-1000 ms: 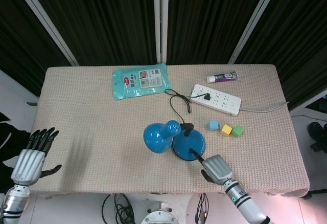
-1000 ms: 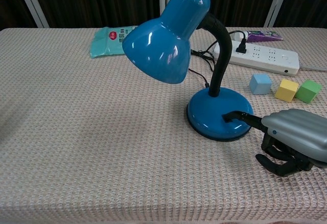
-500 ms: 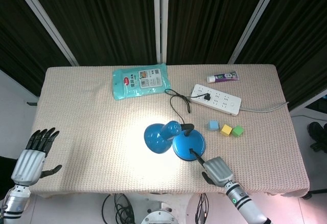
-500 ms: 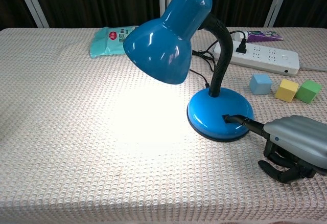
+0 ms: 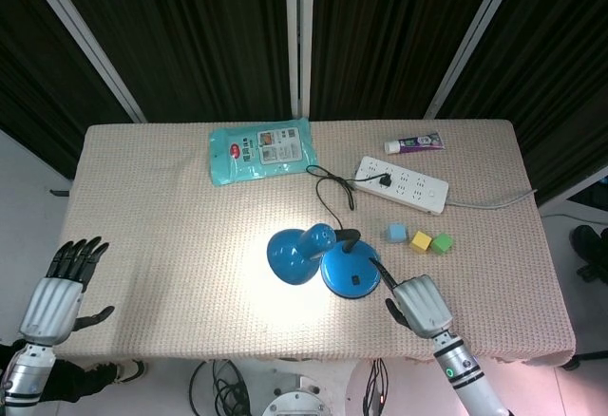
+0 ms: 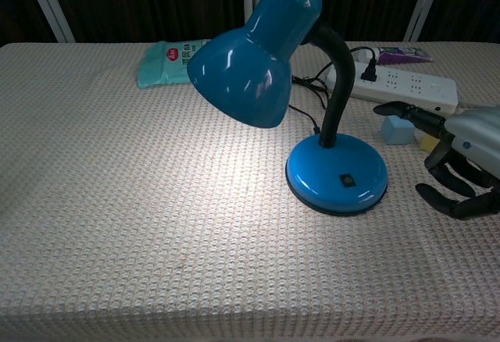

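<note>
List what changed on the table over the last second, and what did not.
The blue desk lamp came on, casting a bright patch on the table cloth. The right robot hand, which had one finger on the lamp base, lifted off and drew back to the right. The left robot hand, power strip and blocks stayed put.

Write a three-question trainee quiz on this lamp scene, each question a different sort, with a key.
1. True or false: the lamp throws light on the table.
2. Which hand is nearer the lamp's base: A) left hand B) right hand?
3. Fill in: the lamp's cord is plugged into the power ____.

Key: 1 true. 2 B; it hangs just right of the base, not touching it. 3 strip.
</note>
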You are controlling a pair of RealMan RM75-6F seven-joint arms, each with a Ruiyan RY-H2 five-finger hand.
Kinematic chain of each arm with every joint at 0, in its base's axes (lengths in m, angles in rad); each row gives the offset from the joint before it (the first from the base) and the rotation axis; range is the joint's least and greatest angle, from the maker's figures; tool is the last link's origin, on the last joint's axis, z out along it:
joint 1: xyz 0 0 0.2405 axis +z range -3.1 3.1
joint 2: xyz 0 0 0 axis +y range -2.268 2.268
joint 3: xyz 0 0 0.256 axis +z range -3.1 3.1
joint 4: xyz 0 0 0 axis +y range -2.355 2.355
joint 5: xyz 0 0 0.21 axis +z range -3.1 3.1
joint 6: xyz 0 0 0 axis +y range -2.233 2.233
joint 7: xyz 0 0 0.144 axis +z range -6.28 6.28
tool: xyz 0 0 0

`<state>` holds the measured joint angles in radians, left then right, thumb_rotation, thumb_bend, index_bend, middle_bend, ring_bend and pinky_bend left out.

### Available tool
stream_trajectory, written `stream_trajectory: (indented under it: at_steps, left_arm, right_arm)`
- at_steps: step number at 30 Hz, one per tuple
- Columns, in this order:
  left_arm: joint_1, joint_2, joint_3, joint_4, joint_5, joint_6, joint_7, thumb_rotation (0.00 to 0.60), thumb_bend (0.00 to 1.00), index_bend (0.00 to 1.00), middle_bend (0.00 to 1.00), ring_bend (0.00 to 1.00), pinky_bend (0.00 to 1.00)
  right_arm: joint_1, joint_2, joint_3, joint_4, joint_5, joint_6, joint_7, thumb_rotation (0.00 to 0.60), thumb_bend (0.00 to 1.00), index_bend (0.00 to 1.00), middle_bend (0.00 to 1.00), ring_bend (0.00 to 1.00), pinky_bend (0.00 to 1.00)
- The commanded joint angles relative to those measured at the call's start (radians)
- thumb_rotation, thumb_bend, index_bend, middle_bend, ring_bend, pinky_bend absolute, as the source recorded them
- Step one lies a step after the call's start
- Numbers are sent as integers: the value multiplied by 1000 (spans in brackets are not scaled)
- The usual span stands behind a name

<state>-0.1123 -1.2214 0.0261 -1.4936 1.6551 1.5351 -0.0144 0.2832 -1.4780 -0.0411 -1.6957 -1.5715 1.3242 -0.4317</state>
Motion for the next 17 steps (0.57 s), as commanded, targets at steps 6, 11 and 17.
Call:
stream_trajectory:
  at_steps: [6, 11, 17]
  left_arm:
    - [-3, -1, 1, 4, -4, -11, -4, 600, 28, 42, 21, 0, 0]
    - [-4, -7, -5, 16, -5, -5, -7, 600, 28, 37, 9, 0, 0]
    - [-6, -10, -3, 16, -10, -13, 3, 600, 29, 27, 7, 0, 0]
  right_arm:
    - [-200, 130, 20, 155, -74, 368, 192, 600, 254, 0, 353, 316, 443]
    - [-259, 258, 4, 75, 4, 360, 148, 600, 46, 0, 0, 0, 0]
    - [-279, 295, 24, 47, 58, 341, 174, 600, 38, 0, 0, 0, 0]
